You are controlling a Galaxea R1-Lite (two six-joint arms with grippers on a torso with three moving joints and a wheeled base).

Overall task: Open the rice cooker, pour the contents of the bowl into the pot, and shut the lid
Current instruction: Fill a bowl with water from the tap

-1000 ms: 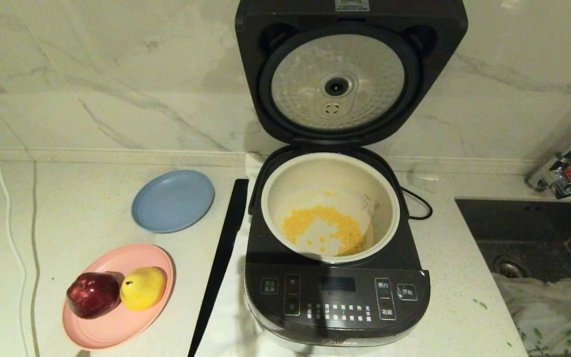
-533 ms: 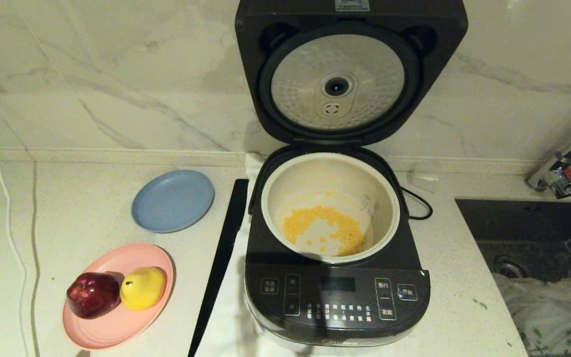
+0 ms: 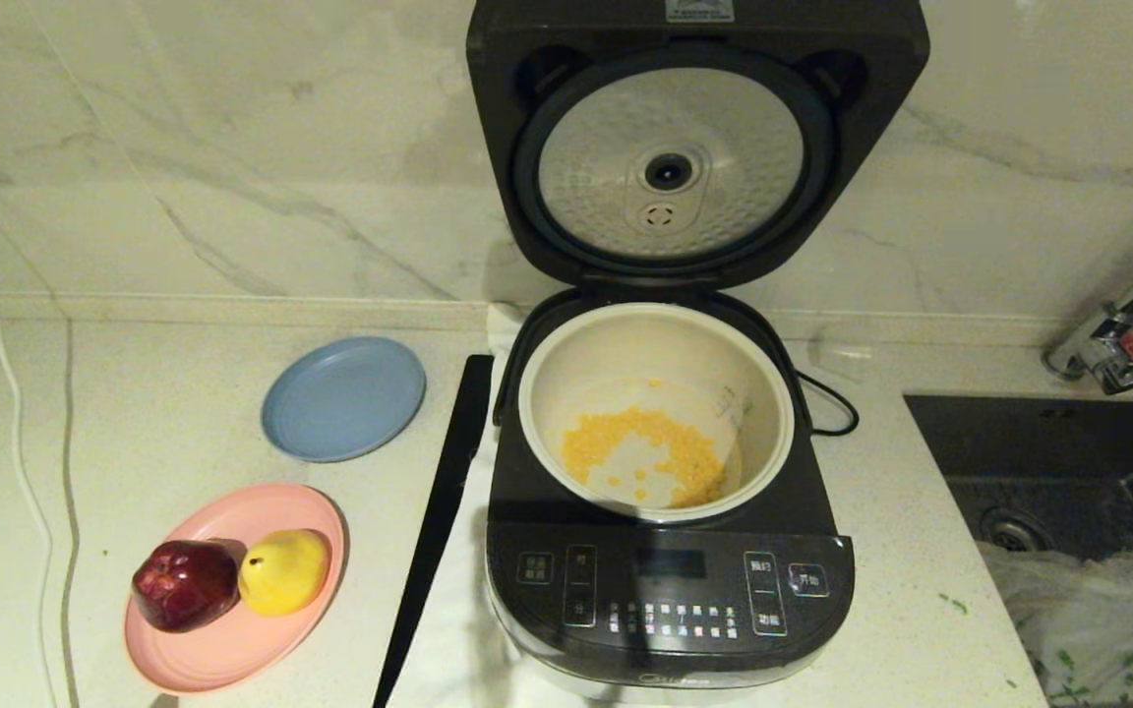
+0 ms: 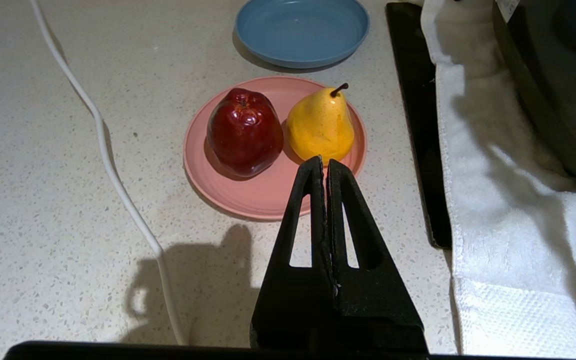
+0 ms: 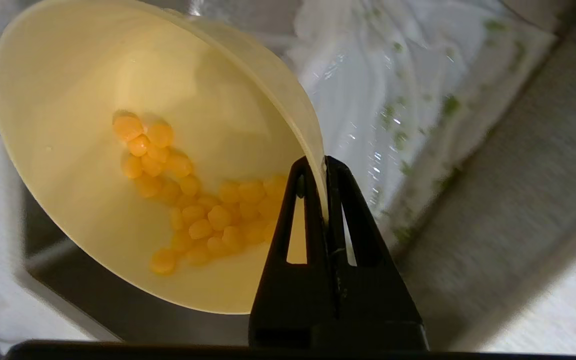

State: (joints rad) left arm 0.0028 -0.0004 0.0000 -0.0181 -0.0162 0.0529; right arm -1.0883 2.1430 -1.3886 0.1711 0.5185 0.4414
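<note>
Standing wide open on the counter [image 3: 183, 413], the cooker [image 3: 670, 590] is showing its lid [image 3: 694, 147] tipped upright against the marble wall, silver underside facing the head camera. Inside it the pot [image 3: 655, 329] is holding a scatter of kernels [image 3: 640, 457] across its floor. Only the head view is giving us this; neither arm is appearing in it.

Over to the right, the sink [image 3: 1048, 462] is sitting dark, a white cloth [image 3: 1088, 615] bunched in it. Left of the cooker, a long black strip [image 3: 439, 521] is lying on the counter, then a blue plate [image 3: 343, 398], and nearer, a pink plate [image 3: 232, 644] carrying an apple [image 3: 185, 584] and a pear [image 3: 283, 570] side by side, touching.

The left wrist view is picking up what the head view is missing: the left gripper [image 4: 325, 165] is hovering above the counter just short of the pink plate, fingers pressed together on nothing, with a white towel [image 4: 508, 210] under the cooker's edge.

The right wrist view is showing the bowl [image 5: 68, 75], tilted, over the sink and cloth. The right gripper [image 5: 324, 167] is pinching its rim between closed fingers, and more kernels [image 5: 193, 200] are lying in it.
</note>
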